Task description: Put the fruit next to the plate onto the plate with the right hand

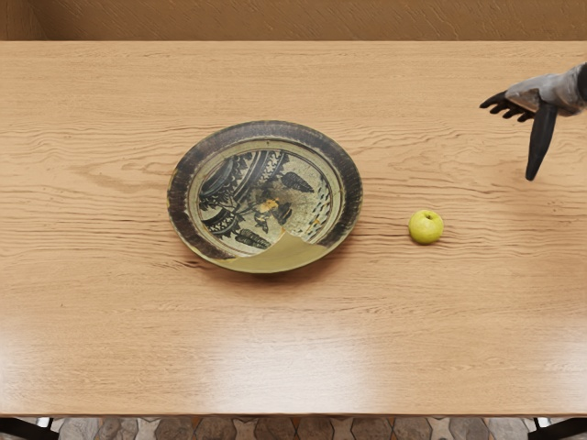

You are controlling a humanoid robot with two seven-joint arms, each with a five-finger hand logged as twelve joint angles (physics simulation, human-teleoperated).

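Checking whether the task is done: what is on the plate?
Only its painted pattern shows on the plate; the fruit sits on the table beside it. Nothing hides any part.

The plate sits mid-table, the apple right of it, apart, the right hand behind both.

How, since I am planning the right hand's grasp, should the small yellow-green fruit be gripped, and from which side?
Probably from above, fingers closing around the middle of the fruit. It is small and round, sits alone on the table apart from the plate, so no side is blocked. The open right hand hangs beyond it to the right.
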